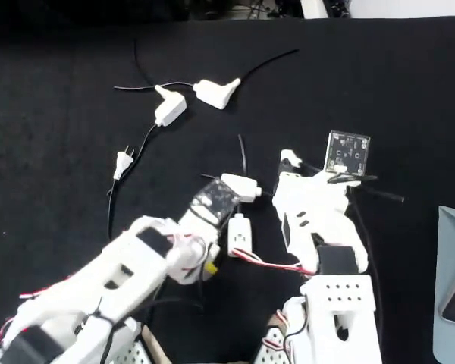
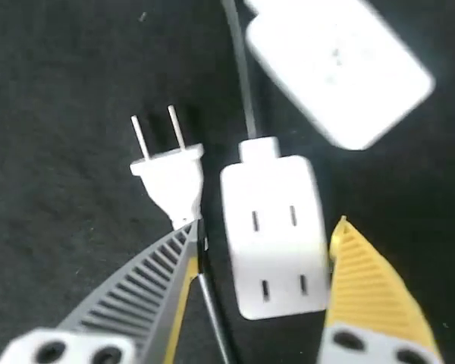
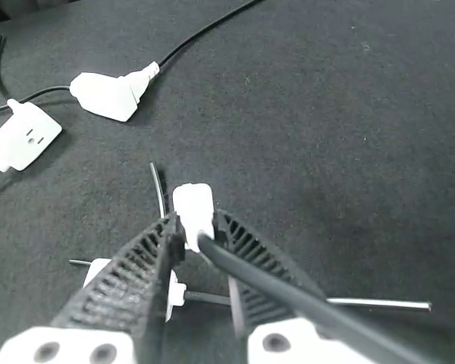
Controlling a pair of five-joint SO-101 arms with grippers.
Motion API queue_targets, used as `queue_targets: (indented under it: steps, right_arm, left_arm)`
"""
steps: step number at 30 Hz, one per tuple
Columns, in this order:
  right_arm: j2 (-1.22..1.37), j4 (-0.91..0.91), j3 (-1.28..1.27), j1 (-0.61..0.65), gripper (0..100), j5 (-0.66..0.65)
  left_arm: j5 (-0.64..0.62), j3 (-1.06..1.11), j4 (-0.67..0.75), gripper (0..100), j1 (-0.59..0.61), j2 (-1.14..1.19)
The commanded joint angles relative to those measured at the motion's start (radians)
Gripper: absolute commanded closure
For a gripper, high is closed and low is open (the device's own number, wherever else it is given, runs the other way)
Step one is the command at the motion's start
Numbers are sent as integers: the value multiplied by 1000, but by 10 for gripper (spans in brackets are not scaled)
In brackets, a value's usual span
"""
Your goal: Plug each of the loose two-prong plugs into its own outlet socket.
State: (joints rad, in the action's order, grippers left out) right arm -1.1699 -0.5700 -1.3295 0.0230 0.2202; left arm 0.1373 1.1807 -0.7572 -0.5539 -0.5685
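Near the middle of the table, toward its near edge, we see the left gripper (image 2: 266, 226) with its jaws spread to either side of a white outlet socket (image 2: 273, 250). The yellow finger (image 2: 364, 288) is close against one side wall, while the grey finger (image 2: 144, 288) stands apart from the other, with a black cord in the gap. We judge this straddle is meant to steady the socket so that a plug can be pushed in without it sliding. A two-prong plug (image 2: 171, 178) lies flat just beside the grey finger, prongs pointing away from the gripper and in no socket. The right gripper (image 3: 197, 218), nearer the right edge, has its jaws pinching the body of a held plug (image 3: 192, 208). Its cord trails back between the fingers, which would leave the prong end free ahead, though we cannot see the prongs. Another loose plug (image 1: 121, 161) lies toward the left edge. Two white blocks (image 1: 171, 110) lie toward the far-left corner; we cannot tell whether anything is seated in them.
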Motion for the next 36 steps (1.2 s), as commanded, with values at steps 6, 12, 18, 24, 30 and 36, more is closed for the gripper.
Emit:
queue_targets:
  steps: [6,12,18,24,30,36]
  right_arm:
    - [-8,25,56,-15,986,6]
    - [-8,25,54,-15,986,5]
    - [-7,25,54,-14,986,3]
    - [-7,25,54,-14,985,3]
    - [-7,25,54,-14,985,3]
    - [-7,25,54,-14,985,3]
  left_arm:
    - [-2,-222,-54,833,188,132]
    - [-2,-315,-152,841,242,132]
    - [-2,-358,-207,790,337,132]
    - [-2,-361,-198,692,470,132]
    - [61,-407,-215,694,544,132]
    - [72,-453,-322,728,476,132]
